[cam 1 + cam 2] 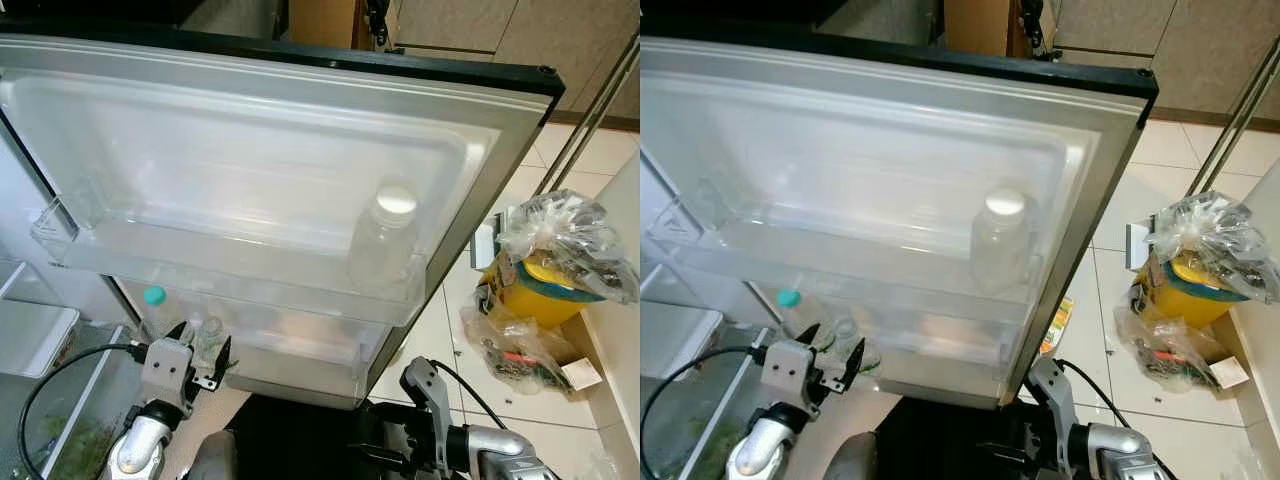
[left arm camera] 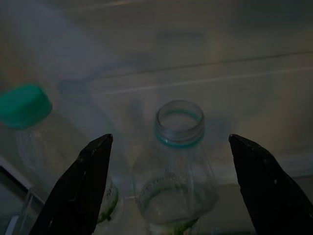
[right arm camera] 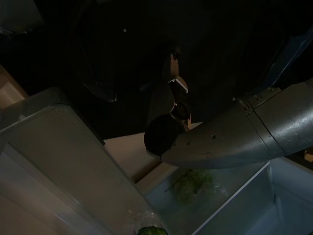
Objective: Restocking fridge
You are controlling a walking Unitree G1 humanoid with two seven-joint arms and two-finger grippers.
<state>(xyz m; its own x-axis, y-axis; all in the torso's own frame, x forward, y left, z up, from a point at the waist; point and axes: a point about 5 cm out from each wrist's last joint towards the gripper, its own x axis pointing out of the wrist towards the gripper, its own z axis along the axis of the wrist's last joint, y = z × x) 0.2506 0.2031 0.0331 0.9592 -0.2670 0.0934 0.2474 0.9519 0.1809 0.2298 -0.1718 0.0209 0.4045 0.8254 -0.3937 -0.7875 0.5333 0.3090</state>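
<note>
The open fridge door (image 1: 300,120) spans the upper frame, a white-capped jar (image 1: 385,240) standing in its upper shelf right of centre. At lower left the left gripper (image 1: 200,352) is spread wide, released, its fingers (image 2: 83,186) flanking an uncapped clear bottle (image 2: 177,166) in the lower door shelf (image 1: 300,345), beside a green-capped bottle (image 1: 154,297). The right gripper (image 1: 425,385) sits low at bottom right; whether it is clenched cannot be told

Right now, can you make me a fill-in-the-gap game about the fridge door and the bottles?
1. The big bottle on the upper door shelf has a ____ cap.
2. The left claw is ____, one finger on each side of a clear bottle.
3. That clear bottle has no ____.
4. The bottle beside it has a ____ cap.

Missing words: white; open; cap; green
</note>
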